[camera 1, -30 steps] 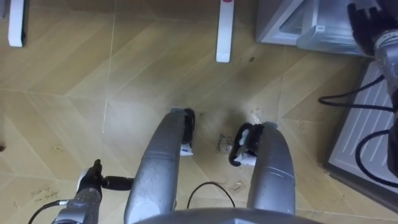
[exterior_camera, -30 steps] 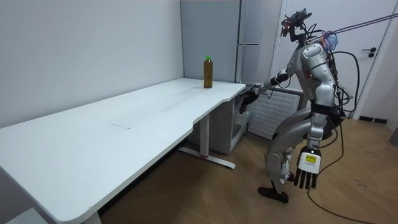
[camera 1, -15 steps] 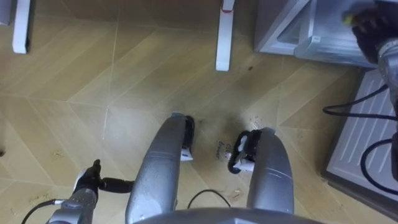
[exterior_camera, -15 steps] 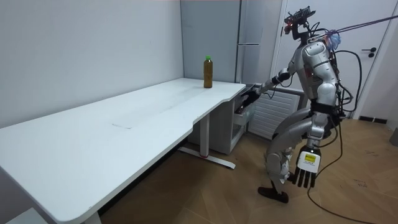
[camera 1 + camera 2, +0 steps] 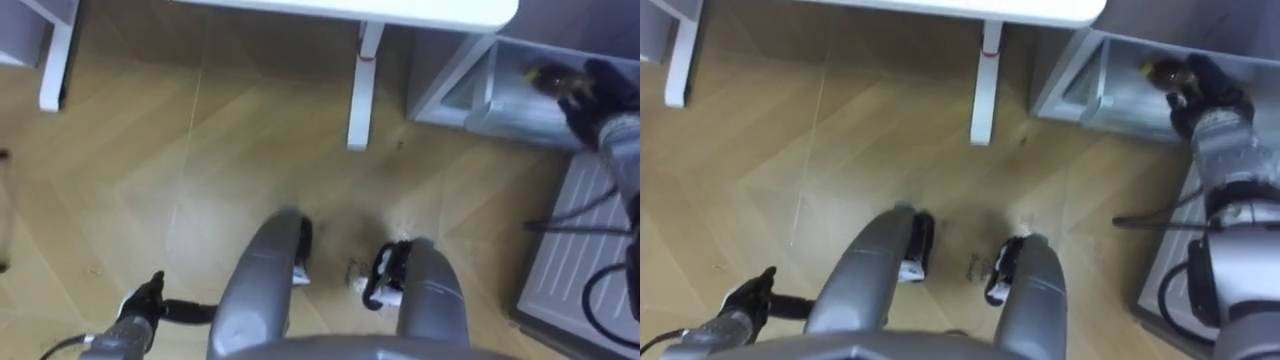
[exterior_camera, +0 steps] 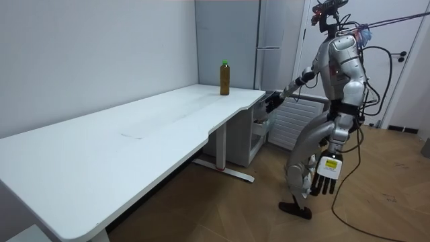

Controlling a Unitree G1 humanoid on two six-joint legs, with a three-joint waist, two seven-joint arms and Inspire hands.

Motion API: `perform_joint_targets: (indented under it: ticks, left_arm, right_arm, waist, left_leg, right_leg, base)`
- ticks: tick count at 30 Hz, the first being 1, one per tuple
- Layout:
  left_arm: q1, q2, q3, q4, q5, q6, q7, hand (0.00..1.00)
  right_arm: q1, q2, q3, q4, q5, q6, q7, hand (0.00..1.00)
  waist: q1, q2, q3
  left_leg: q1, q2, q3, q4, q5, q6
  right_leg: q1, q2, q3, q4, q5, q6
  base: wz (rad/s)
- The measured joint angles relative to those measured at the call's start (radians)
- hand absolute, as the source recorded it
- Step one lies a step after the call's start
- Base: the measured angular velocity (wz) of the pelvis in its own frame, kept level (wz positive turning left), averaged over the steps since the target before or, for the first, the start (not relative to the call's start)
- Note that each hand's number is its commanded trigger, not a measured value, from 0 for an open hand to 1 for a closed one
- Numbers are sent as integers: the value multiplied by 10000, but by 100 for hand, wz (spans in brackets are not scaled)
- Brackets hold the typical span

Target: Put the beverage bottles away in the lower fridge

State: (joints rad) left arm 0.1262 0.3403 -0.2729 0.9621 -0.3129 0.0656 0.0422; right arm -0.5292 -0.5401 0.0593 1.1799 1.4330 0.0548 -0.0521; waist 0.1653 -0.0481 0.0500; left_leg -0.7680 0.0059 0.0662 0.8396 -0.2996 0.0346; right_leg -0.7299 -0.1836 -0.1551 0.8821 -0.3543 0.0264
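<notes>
Two drinks to mind. One bottle point(image 6: 224, 78) stands upright at the bench's point(image 6: 134, 128) far corner. Your right hand point(image 5: 1202, 92) is open beside a second bottle point(image 5: 1162, 72) at the lower fridge point(image 5: 1085, 85) opening. Judge them light, stiff and smooth, so grip mid-body. Your left hand point(image 6: 327, 176) hangs with fingers straight. Since a second ago the robot has straightened up, and its right hand stays at the fridge.

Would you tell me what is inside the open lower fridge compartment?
A drink bottle beside the open right robot hand shows there; whatever lies beneath is covered by them.
</notes>
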Motion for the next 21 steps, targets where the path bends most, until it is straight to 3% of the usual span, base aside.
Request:
perform_joint_targets:
  ticks: [4, 7, 12, 15, 16, 20, 21]
  left_arm:
    - [-46, -20, 71, 95, 85, 18, -412, 0]
    - [-37, -100, 527, 147, 584, 31, -737, 0]
    - [-23, -121, 901, 305, 610, 14, -906, 0]
    - [-7, -135, 1041, 379, 648, 1, -912, 0]
    - [21, -175, 1166, 410, 648, 0, -886, 0]
    - [139, -290, 1312, 418, 698, -12, -888, 0]
    - [185, -363, 1453, 410, 700, -17, -888, 0]
  right_arm:
    - [63, 17, 1, 646, -356, 126, 647, 0]
    - [178, 33, 1, 1162, -1073, 137, 1224, 0]
    - [959, 64, -25, 1160, -1097, 135, 2008, 0]
    - [1487, 302, -88, 1164, -1080, 131, 2296, 0]
    - [1641, 444, -92, 1158, -1117, 132, 2437, 0]
    - [2650, 944, -105, 1078, -1760, 122, 2951, 0]
    - [2794, 1014, -105, 1070, -1924, 127, 3040, 0]
  waist:
    - [-179, 1, 1]
    - [-211, 16, 5]
    - [-267, 129, -50]
    - [-340, 175, -84]
    - [-346, 170, -107]
    - [-530, 168, -373]
    - [-549, 178, -384]
  left_leg:
    - [707, -37, -1, -500, 17, -15]
    - [1361, 6, -68, -1008, 83, -87]
    - [2191, 31, -242, -1545, 75, -140]
    - [2865, 72, -259, -2000, 85, -158]
    - [3175, 85, -243, -2242, 100, -179]
    - [4327, 55, -265, -3191, 231, -217]
    - [4533, 61, -253, -3330, 239, -229]
  right_leg:
    - [681, 32, -30, -456, 20, 13]
    - [1370, 147, -132, -1021, 108, -14]
    - [2387, 214, -471, -1754, 178, -31]
    - [3166, 319, -585, -2355, 244, 24]
    - [3460, 369, -586, -2633, 314, 33]
    - [4701, 482, -746, -3740, 538, 123]
    - [4905, 505, -756, -3928, 588, 130]
  base:
    - [0]
    - [1]
    - [8]
    - [5]
    - [-5]
    - [4]
    - [-8]
